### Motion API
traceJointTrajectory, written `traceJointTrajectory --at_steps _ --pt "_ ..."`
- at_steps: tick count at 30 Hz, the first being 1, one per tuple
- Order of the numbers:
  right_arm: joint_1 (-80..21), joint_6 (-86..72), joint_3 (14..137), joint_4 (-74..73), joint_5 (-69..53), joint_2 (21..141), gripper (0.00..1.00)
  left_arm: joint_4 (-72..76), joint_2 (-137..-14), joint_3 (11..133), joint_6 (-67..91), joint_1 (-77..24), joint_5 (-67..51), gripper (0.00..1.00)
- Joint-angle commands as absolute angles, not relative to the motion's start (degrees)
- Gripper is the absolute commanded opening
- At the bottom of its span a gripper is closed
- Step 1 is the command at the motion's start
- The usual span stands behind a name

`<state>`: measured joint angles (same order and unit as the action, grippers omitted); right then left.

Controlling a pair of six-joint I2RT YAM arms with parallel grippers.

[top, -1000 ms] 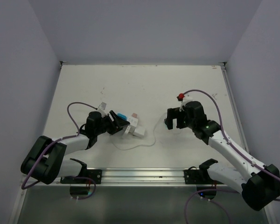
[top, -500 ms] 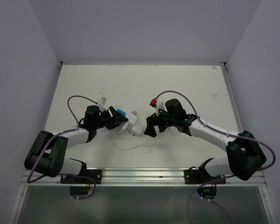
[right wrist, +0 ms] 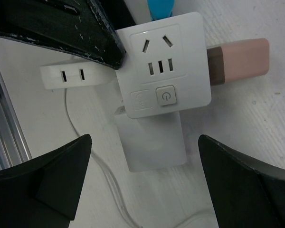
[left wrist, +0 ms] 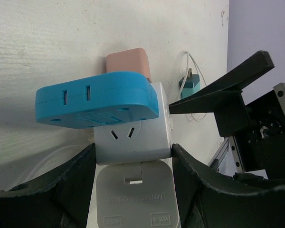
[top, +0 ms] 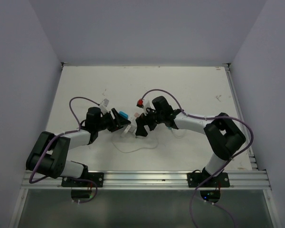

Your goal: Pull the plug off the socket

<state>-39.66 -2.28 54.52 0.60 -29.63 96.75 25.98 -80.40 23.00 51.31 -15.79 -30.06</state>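
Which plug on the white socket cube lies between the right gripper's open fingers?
The white plug below the power button on the socket cube; the pink plug juts sideways, the blue adapter sits opposite.

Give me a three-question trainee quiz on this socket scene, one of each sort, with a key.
1. True or false: the right gripper is open, gripping nothing.
2. Which grips the white cube-shaped plastic socket? A) left gripper B) right gripper C) neither
3. Fill in: the flat plastic plug lying across the socket in the left wrist view is coloured ____.
Key: 1 true; 2 A; 3 blue.
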Motion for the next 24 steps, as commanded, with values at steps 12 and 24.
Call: traceJointTrajectory --at_steps 12,24 --pt "-42.36 3.86 56.78 1.85 -28.48 101.78 0.87 33.48 -82.18 18.37 51.32 -14.33 -30.93 0.00" --pt "-43.94 5.62 57.04 -2.01 -24.80 97.47 0.13 50.34 -85.43 12.22 59.84 -12.83 -33.75 0.00"
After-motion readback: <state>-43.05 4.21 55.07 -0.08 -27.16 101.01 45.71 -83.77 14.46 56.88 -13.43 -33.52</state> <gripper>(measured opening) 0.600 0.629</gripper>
